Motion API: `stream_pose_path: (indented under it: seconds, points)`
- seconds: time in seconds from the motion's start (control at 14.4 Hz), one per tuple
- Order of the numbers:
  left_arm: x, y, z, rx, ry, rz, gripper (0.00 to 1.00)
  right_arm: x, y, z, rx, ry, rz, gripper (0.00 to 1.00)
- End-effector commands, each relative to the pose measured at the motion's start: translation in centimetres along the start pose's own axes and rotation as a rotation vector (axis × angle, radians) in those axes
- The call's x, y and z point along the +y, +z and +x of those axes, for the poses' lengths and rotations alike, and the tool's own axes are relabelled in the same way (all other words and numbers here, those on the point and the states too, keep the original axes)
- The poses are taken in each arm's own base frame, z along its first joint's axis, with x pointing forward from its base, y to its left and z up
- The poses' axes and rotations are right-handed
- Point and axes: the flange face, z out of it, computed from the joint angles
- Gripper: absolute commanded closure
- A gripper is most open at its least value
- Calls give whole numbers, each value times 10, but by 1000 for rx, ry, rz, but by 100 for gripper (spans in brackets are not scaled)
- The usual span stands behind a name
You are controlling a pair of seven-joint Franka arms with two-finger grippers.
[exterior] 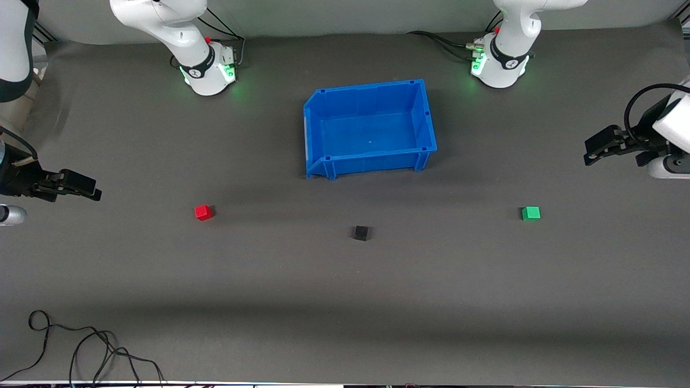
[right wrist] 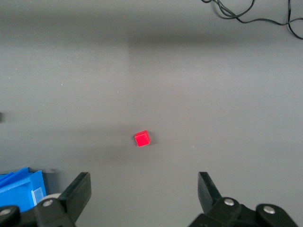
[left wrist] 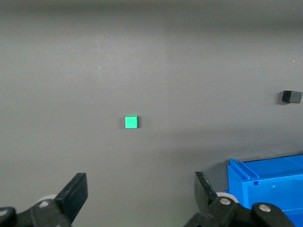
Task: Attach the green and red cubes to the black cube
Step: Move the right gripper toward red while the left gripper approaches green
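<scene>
Loose black cable lies coiled on the table's edge closest to the front camera, toward the right arm's end. Left gripper hangs above bare mat, fingers spread wide, empty. Right gripper likewise, fingers splayed, empty. Green cube sits toward the left arm's end, red cube toward the right arm's. Black cube rests between them, well apart from both. Blue bin stands farther from the camera.
</scene>
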Motion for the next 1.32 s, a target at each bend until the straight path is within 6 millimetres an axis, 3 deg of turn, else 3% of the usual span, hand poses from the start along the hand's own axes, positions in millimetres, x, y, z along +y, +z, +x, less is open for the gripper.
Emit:
stream_pose_path:
  seconds: [0.0,0.69,0.83,0.97,1.25]
  points:
    - [2,-7,-2,-2,19,4,0,3,-1,3,-10,-10,9,0]
    - [-2,-5,-3,-8,-13,3,0,9,1,6,3,3,-1,0]
    - [-12,-2,-2,-18,-68,-1,0,12,6,8,11,13,-12,0]
    - [-36,8,-3,-66,-235,-22,0,14,9,7,13,15,-12,0]
    - [-61,25,-10,-158,-458,-8,0,13,18,10,21,5,-13,0]
